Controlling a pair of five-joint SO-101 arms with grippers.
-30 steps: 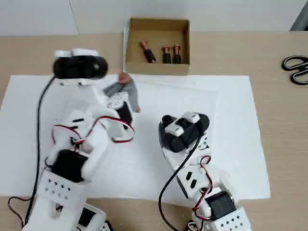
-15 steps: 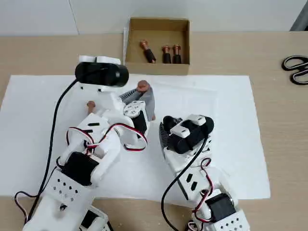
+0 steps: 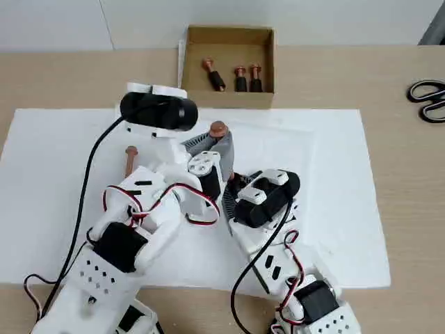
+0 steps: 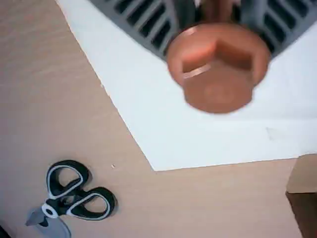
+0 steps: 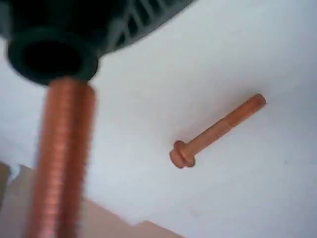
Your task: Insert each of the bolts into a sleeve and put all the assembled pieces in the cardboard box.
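My left gripper [image 3: 217, 143] is shut on a copper bolt [image 3: 218, 129], whose hexagonal head [image 4: 218, 67] fills the left wrist view between the grey fingers [image 4: 133, 17]. Just beside it, my right gripper [image 3: 238, 186] is shut on a black sleeve [image 5: 52, 58]. The bolt's threaded shaft [image 5: 62, 153] meets the sleeve's open mouth. A second bolt [image 3: 130, 158] lies loose on the white paper [image 3: 327, 160], seen also as the loose bolt [image 5: 215, 131] in the right wrist view. The cardboard box [image 3: 227, 99] at the back holds three assembled pieces [image 3: 240, 76].
Black-handled scissors [image 3: 427, 99] lie on the wooden table at the far right, seen too as scissors [image 4: 74, 196] in the left wrist view. A corner of the box [image 4: 303, 196] shows there. Both arms crowd the middle of the paper.
My left arm has swung right and nearer with the bolt, up to the right gripper. The loose bolt on the paper has come into view behind it. The right arm shifted slightly.
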